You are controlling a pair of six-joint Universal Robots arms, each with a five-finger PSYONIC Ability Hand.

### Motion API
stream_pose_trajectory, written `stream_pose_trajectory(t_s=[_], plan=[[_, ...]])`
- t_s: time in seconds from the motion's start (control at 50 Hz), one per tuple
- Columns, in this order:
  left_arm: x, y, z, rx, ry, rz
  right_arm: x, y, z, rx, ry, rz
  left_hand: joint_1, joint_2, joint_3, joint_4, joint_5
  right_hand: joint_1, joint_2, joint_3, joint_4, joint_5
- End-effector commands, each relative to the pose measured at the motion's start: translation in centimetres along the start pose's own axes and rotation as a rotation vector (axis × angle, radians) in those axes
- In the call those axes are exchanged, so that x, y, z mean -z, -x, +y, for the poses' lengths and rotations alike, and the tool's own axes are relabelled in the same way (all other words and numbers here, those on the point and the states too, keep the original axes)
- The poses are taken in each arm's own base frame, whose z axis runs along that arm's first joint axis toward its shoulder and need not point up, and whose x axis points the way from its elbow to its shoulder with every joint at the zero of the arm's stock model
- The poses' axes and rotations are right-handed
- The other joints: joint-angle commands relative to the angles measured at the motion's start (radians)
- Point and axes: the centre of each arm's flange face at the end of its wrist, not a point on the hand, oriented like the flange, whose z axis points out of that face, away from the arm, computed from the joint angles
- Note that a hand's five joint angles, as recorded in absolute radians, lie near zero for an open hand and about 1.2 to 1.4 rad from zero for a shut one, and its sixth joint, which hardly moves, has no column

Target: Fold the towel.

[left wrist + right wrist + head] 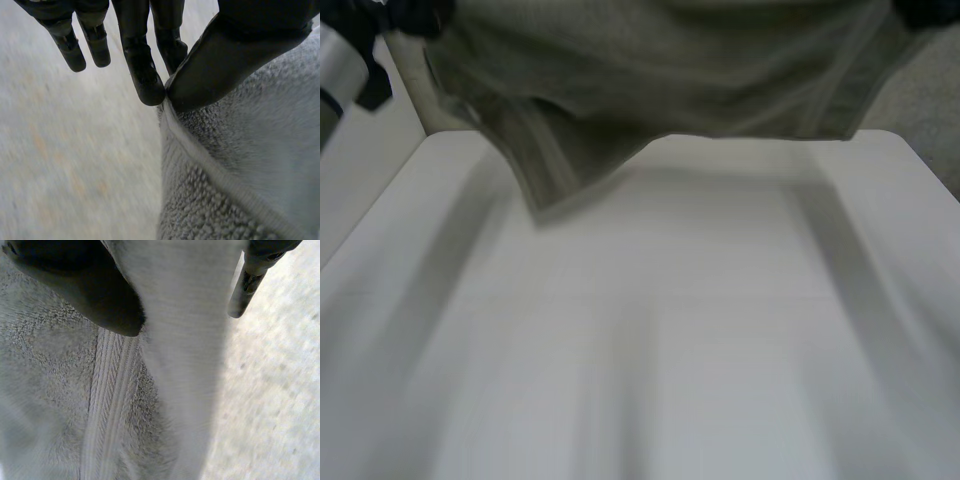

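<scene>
While the white table (670, 350) lay bare beneath, we held the grey-green towel (670, 70) aloft over its far edge, spread between both hands, one lower corner drooping toward the tabletop. Our left hand (225, 55) pinched the hemmed edge between thumb and one fingertip, the other fingers straight and apart. Our right hand (95, 290) clamped the opposite edge, thumb pressed on the pile beside the woven band. For a clean fold, we judged both pinches needed level height, a taut span and an even lowering.

1 towel (670, 70), 2 hands (240, 55) (90, 290), 1 table (670, 330)
</scene>
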Motion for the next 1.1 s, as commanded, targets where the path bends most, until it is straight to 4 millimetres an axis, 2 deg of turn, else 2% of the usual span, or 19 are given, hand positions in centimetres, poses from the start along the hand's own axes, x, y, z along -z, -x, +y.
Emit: stream_pose_trajectory(t_s=[0.02, 0.06, 0.1, 0.16, 0.2, 0.28, 0.34, 0.36, 0.38, 0.4, 0.42, 0.44, 0.46, 0.48, 0.5, 0.62, 0.7, 0.78, 1.1], plan=[[2.7, -0.2, 5.6, 0.008, 0.162, 0.023, 2.6, 1.4, 5.0, 0.056, 0.166, -0.04, 0.102, 0.041, -0.051, -0.059, 0.071, 0.087, 0.058, -0.043, -0.076, 0.044], [4.4, -0.4, 8.0, -0.013, 0.239, 0.036, 3.2, 1.6, 6.0, 0.049, 0.197, -0.044, 0.102, 0.041, -0.051, -0.059, 0.071, 0.087, 0.058, -0.043, -0.076, 0.044], [5.4, -0.8, 9.0, -0.021, 0.275, 0.058, 4.7, 1.7, 8.2, 0.025, 0.271, -0.06, 0.102, 0.041, -0.051, -0.059, 0.071, 0.087, 0.058, -0.043, -0.076, 0.044], [7.3, -2.0, 10.8, -0.028, 0.341, 0.109, 5.5, 1.8, 9.4, 0.01, 0.304, -0.08, 0.102, 0.041, -0.051, -0.059, 0.071, 0.087, 0.058, -0.043, -0.076, 0.044], [8.1, -2.4, 11.2, -0.024, 0.364, 0.125, 7.3, 2.8, 11.2, -0.005, 0.349, -0.142, 0.102, 0.041, -0.051, -0.059, 0.071, 0.087, 0.058, -0.043, -0.076, 0.044], [9.3, -2.7, 10.4, -0.023, 0.368, 0.127, 8.6, 3.1, 12.3, -0.011, 0.387, -0.168, 0.102, 0.041, -0.051, -0.059, 0.071, 0.087, 0.058, -0.043, -0.076, 0.044], [9.7, -2.7, 9.5, -0.028, 0.36, 0.12, 9.1, 2.6, 11.5, 0.001, 0.381, -0.152, 0.102, 0.041, -0.051, -0.059, 0.071, 0.087, 0.058, -0.043, -0.076, 0.044], [9.9, -2.6, 8.4, -0.041, 0.338, 0.113, 9.2, 2.2, 10.1, 0.016, 0.349, -0.136, 0.102, 0.041, -0.051, -0.059, 0.071, 0.087, 0.058, -0.043, -0.076, 0.044], [10.2, -2.6, 7.2, -0.054, 0.313, 0.106, 9.2, 2.2, 10.0, 0.016, 0.349, -0.136, 0.102, 0.041, -0.051, -0.059, 0.071, 0.087, 0.058, -0.043, -0.076, 0.044], [10.6, -2.7, 6.0, -0.062, 0.289, 0.105, 9.3, 1.9, 8.5, 0.031, 0.315, -0.121, 0.102, 0.041, -0.051, -0.059, 0.071, 0.087, 0.058, -0.043, -0.076, 0.044], [10.7, -2.7, 6.0, -0.062, 0.289, 0.105, 9.3, 1.9, 8.5, 0.031, 0.315, -0.121, 0.102, 0.041, -0.051, -0.059, 0.071, 0.087, 0.058, -0.043, -0.076, 0.044], [11.0, -2.8, 4.8, -0.065, 0.264, 0.104, 9.5, 1.3, 6.8, 0.051, 0.287, -0.099, 0.102, 0.041, -0.051, -0.059, 0.071, 0.087, 0.058, -0.043, -0.076, 0.044], [11.1, -2.8, 4.8, -0.065, 0.264, 0.104, 9.8, 0.5, 5.1, 0.073, 0.261, -0.069, 0.102, 0.041, -0.051, -0.059, 0.071, 0.087, 0.058, -0.043, -0.076, 0.044], [11.3, -2.9, 3.6, -0.063, 0.237, 0.104, 9.8, 0.4, 5.1, 0.074, 0.261, -0.068, 0.102, 0.041, -0.051, -0.059, 0.071, 0.087, 0.058, -0.043, -0.076, 0.044], [11.6, -2.9, 2.6, -0.055, 0.216, 0.098, 10.1, -0.2, 3.8, 0.087, 0.243, -0.044, 0.102, 0.041, -0.051, -0.059, 0.071, 0.087, 0.058, -0.043, -0.076, 0.044], [12.0, -2.6, 0.7, 0.005, 0.182, 0.068, 10.6, -1.2, 1.1, 0.073, 0.204, -0.036, 0.102, 0.041, -0.051, -0.059, 0.071, 0.087, 0.058, -0.043, -0.076, 0.044], [12.2, -2.5, -0.2, 0.039, 0.159, 0.062, 10.8, -1.5, 1.1, 0.057, 0.217, -0.057, 0.102, 0.041, -0.051, -0.059, 0.071, 0.087, 0.058, -0.043, -0.076, 0.044], [12.2, -2.5, 0.2, 0.045, 0.171, 0.065, 11.4, -1.6, 2.4, 0.033, 0.274, -0.076, 0.102, 0.041, -0.051, -0.059, 0.071, 0.087, 0.058, -0.043, -0.076, 0.044], [11.2, -2.1, 4.0, 0.109, 0.272, 0.075, 10.9, -2.8, 4.7, 0.032, 0.336, -0.061, 0.102, 0.041, -0.051, -0.059, 0.071, 0.087, 0.058, -0.043, -0.076, 0.044]])
